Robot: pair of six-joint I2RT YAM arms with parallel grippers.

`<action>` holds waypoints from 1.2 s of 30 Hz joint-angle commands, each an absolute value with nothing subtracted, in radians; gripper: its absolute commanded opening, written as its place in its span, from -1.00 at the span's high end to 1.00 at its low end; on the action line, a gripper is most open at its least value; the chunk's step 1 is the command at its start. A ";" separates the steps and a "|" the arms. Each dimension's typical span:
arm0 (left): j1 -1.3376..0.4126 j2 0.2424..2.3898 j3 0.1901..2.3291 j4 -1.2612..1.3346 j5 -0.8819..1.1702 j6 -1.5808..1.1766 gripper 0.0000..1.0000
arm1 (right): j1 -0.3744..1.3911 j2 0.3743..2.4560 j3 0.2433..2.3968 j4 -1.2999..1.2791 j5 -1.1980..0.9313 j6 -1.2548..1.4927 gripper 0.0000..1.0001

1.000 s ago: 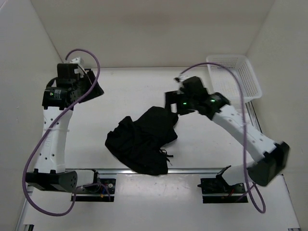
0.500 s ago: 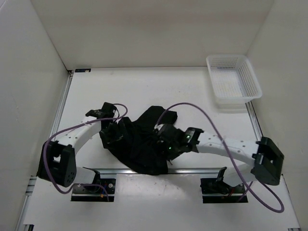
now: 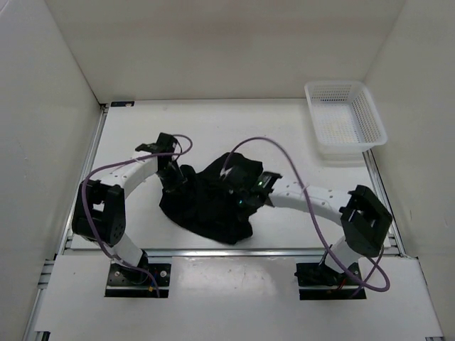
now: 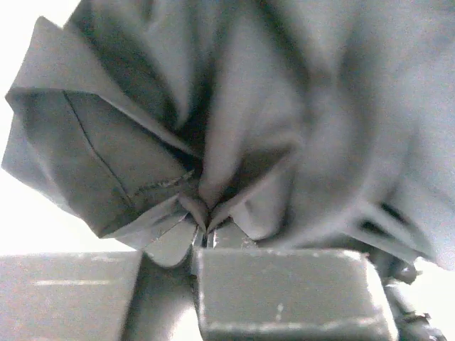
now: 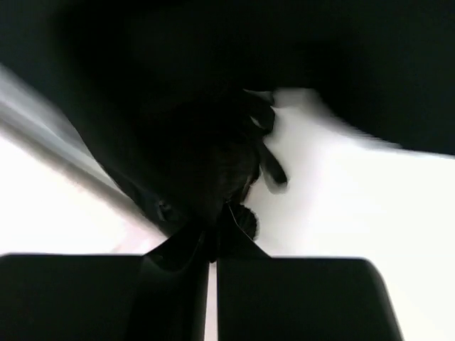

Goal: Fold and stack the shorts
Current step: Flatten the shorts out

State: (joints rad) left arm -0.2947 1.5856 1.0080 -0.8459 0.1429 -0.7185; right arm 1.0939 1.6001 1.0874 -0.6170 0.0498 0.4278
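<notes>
The black shorts (image 3: 210, 202) lie bunched in a heap on the white table, near the front middle. My left gripper (image 3: 173, 181) sits at the heap's left edge; in the left wrist view its jaws are shut on a pinched fold of the shorts (image 4: 206, 142), the left gripper (image 4: 204, 231) biting just below a stitched hem. My right gripper (image 3: 245, 197) presses into the heap's right side. In the right wrist view the right gripper (image 5: 215, 234) is shut on dark fabric of the shorts (image 5: 178, 128), with a drawstring end dangling beside it.
A white plastic mesh basket (image 3: 345, 119) stands at the back right corner. White walls enclose the table on three sides. A metal rail (image 3: 213, 250) runs along the front edge, just below the shorts.
Both grippers were open half a second ago and have shut on the shorts. The left arm moved toward the heap's upper left edge, and the right gripper came down onto its right side.
</notes>
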 commanded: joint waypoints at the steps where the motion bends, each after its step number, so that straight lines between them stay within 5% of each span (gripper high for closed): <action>1: -0.259 1.606 1.194 -0.840 0.161 -0.660 0.79 | 0.874 1.517 1.186 -0.666 0.169 0.318 1.00; 6: -0.241 1.758 1.656 -0.988 0.181 -0.640 0.79 | 0.593 1.606 1.572 -0.770 0.265 0.092 1.00; 10: -0.232 1.896 2.241 -1.169 0.192 -0.627 0.79 | 0.493 1.696 1.957 -0.891 0.364 0.057 1.00; 13: -0.207 1.911 2.367 -1.198 0.224 -0.627 0.79 | 0.457 1.666 2.060 -0.908 0.338 0.121 1.00; 17: -0.184 1.757 2.123 -1.088 0.255 -0.637 0.79 | 0.477 1.551 1.880 -0.859 0.319 0.184 0.83; 20: -0.184 1.622 1.832 -1.042 0.255 -0.637 0.79 | 0.580 1.369 1.547 -0.769 0.438 0.280 0.55; 21: -0.196 1.553 1.747 -1.005 0.255 -0.637 0.79 | 0.633 1.332 1.458 -0.750 0.465 0.316 0.26; 23: -0.210 1.491 1.573 -0.973 0.239 -0.637 0.08 | 0.684 1.232 1.200 -0.733 0.530 0.436 -0.31; 26: -0.221 1.454 1.317 -0.925 0.253 -0.646 -0.81 | 0.716 1.140 0.967 -0.733 0.520 0.610 -0.69; 29: -0.221 1.454 1.259 -0.925 0.223 -0.635 -0.82 | 0.689 1.085 0.913 -0.733 0.456 0.673 -0.72; 36: -0.149 1.454 1.260 -0.956 0.120 -0.635 0.04 | 0.569 1.074 0.852 -0.672 0.129 0.776 -0.52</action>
State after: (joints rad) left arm -0.2016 1.4967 1.2411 -0.9688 0.1741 -0.6415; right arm 0.6014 1.0836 0.8768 -0.7509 0.2989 0.6750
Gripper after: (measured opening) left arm 0.503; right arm 0.760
